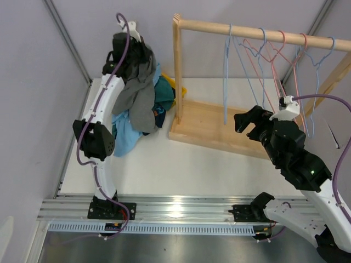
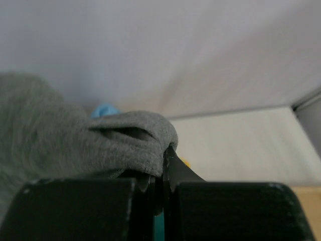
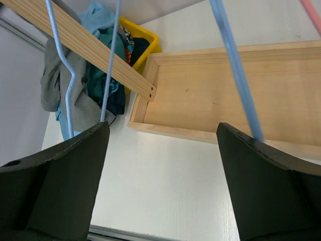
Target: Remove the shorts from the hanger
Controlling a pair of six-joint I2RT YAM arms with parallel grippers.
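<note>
My left gripper point(image 1: 138, 53) is raised at the back left and shut on the grey shorts point(image 1: 140, 101), which hang down from it. In the left wrist view the grey shorts point(image 2: 100, 145) bunch over the closed gripper point(image 2: 163, 156). Below lie the light blue shorts point(image 1: 123, 137) and the teal shorts point(image 1: 163, 93), piled at a yellow bin point(image 1: 178, 87). My right gripper point(image 1: 247, 123) is open and empty over the rack base; the right wrist view shows its gap point(image 3: 163, 150) and the pile of shorts point(image 3: 100, 75). The hangers point(image 1: 226, 76) on the rail hang bare.
A wooden rack with a top rail point(image 1: 258, 32), an upright post point(image 1: 176, 71) and a tray-like base point(image 1: 208, 129) stands at the back right. Several wire hangers, blue and pink, hang along it point(image 1: 299, 71). A wall point(image 1: 33, 109) is at the left.
</note>
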